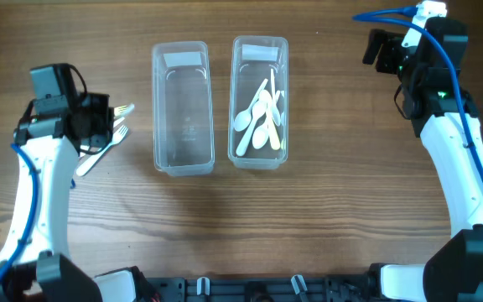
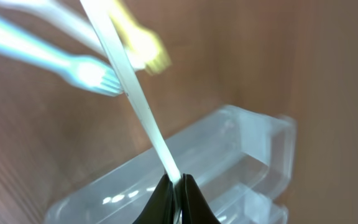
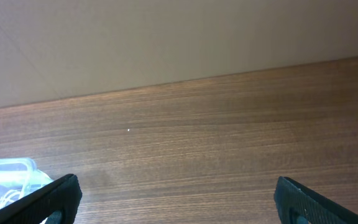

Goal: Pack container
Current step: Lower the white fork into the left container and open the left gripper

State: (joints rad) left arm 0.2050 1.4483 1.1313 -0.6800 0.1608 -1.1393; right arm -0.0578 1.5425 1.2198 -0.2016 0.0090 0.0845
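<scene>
Wood-grain tabletop [image 1: 325, 218]: matte brown, carrying everything listed.

Clear rectangular plastic container, empty [image 1: 183, 109]: glossy with rounded corners, sitting mid-table just left of its twin, long axis running away from the robot.

Matching clear plastic container [image 1: 282, 101]: lying parallel and holding white plastic spoons [image 1: 260, 117], which are resting roughly lengthwise, slightly fanned.

Left gripper [image 2: 180, 180]: black fingers pressing together on a slim white plastic utensil handle [image 2: 135, 93]. The handle is slanting up and away from the tips, with its head leaving the wrist frame.

White plastic fork [image 2: 92, 73] and yellow plastic fork [image 2: 145, 50]: blurred, lying close beside that handle, left of the empty container.

Right gripper [image 3: 182, 199]: fingers standing wide apart, gripping nothing, hovering over bare wood at the table's far right.
</scene>
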